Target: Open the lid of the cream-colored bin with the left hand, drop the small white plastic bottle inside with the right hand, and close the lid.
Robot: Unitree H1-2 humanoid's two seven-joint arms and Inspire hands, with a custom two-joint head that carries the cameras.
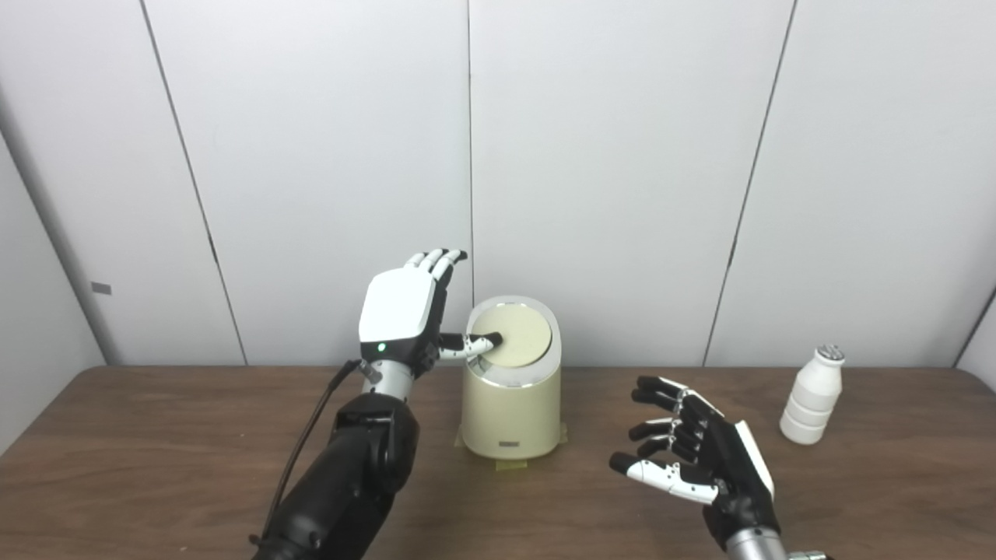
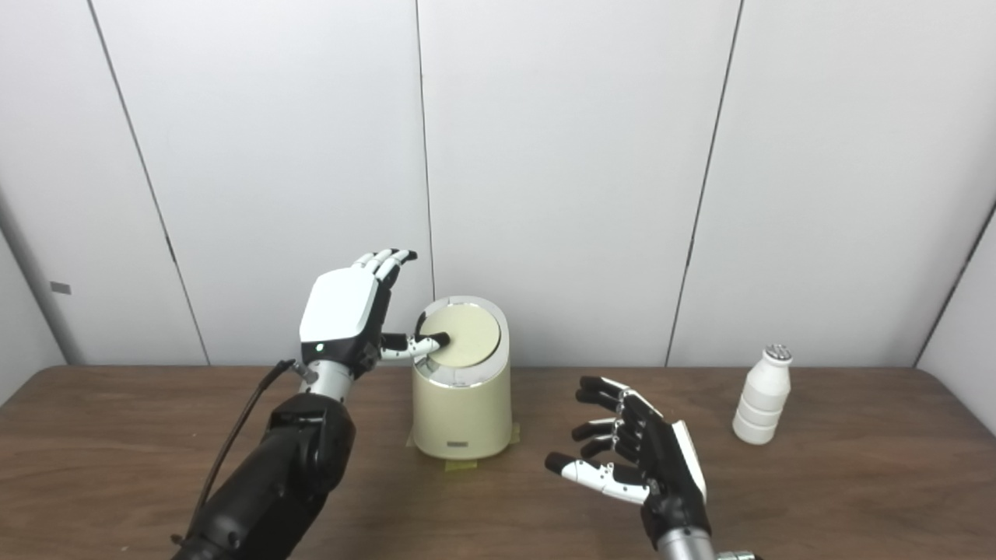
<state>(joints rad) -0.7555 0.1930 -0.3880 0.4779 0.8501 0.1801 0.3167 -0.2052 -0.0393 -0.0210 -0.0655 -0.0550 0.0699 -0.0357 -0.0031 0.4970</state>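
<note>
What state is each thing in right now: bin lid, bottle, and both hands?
Round lid of the cream-colored bin: closed, the left thumb tip on it.
Small white plastic bottle: upright on the brown wooden table, capped, untouched.
Left hand: open, fingers extended upward.
Right hand: open, empty, fingers apart.

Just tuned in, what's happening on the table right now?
The left hand is raised beside the cream-colored bin, its thumb reaching over the round lid, which looks shut. The right hand hovers open and empty over the wooden table, between the bin and the small white plastic bottle. The bottle stands upright, untouched, to the right.
</note>
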